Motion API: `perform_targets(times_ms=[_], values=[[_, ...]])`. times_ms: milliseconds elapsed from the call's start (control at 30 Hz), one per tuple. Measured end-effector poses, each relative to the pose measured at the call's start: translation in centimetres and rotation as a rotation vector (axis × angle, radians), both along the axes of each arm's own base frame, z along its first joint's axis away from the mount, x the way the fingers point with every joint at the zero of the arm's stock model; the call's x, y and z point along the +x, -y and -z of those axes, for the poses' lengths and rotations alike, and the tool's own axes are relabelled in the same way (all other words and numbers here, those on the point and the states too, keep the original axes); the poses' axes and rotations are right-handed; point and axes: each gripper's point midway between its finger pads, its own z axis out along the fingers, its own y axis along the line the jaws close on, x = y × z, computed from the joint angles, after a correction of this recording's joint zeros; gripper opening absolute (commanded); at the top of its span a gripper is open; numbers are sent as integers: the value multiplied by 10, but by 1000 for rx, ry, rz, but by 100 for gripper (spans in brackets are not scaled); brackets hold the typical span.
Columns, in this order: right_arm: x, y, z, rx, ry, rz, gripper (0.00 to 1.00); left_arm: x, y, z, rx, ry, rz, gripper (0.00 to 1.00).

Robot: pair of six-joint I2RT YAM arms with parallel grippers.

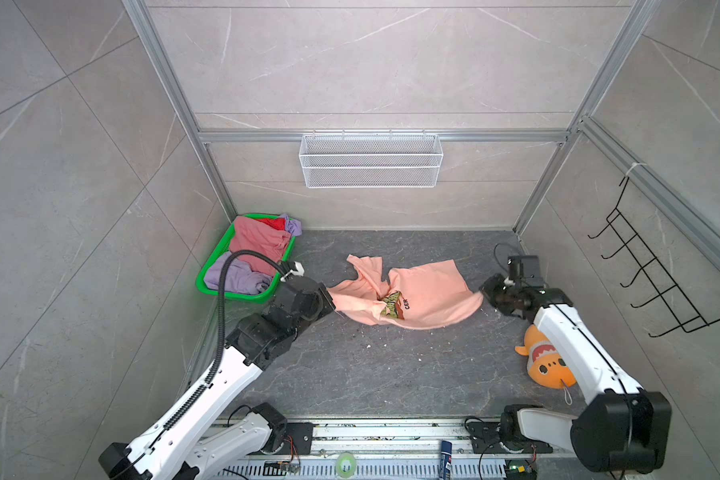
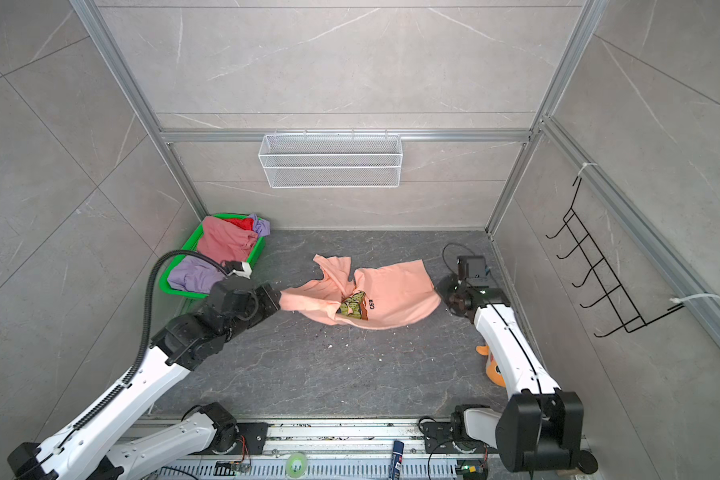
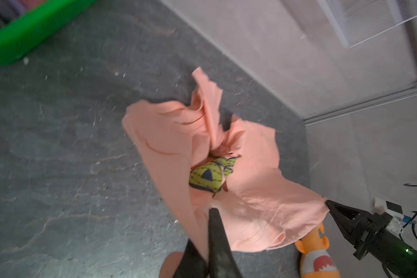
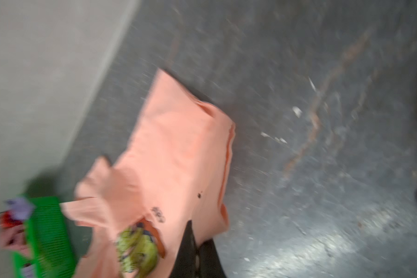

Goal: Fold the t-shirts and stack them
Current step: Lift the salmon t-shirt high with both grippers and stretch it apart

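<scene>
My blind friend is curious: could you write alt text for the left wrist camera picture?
A crumpled peach t-shirt with a green-yellow cartoon print is held by two shut black grippers, the left gripper at one edge, the right gripper at the opposite corner. Around it: dark marbled floor, a green basket, an orange plush toy.

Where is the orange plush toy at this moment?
In both top views the orange plush toy lies at the right edge of the dark floor, partly hidden by the right arm, apart from the peach t-shirt.
</scene>
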Motion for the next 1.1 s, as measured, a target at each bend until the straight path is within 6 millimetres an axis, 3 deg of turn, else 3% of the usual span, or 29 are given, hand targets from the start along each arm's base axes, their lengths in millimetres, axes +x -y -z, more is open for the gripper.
perform_targets(times_ms=[100,200,367,433,533,667,767,867,933,1000,1067,1100], values=[[13,-2,-114,-32,263,-41,0,0,-8,-81,17,196,21,0],[2,-5,-206,-65,476,-79,0,-14,-21,-163,27,416,47,0],[-40,-9,-324,-117,746,-119,0,-49,-34,-264,51,700,121,0],[-53,-9,-351,-130,817,-125,0,-62,-40,-296,68,800,128,0],[-61,-9,-368,-135,872,-123,0,-65,-45,-325,113,906,106,0],[-30,-10,-362,-125,860,-121,0,-27,-34,-331,230,935,29,0],[22,-12,-337,-102,799,-120,0,33,-10,-313,345,871,-21,0],[85,-14,-296,-72,702,-125,0,107,6,-285,401,779,-33,0],[118,-16,-269,-52,640,-127,0,158,4,-254,401,689,-32,0],[141,-17,-256,-38,610,-128,0,204,-9,-223,378,594,-38,0],[155,-18,-259,-35,617,-128,0,237,-23,-203,335,525,-38,0],[155,-18,-267,-39,634,-130,0,244,-28,-201,315,513,-37,0]])
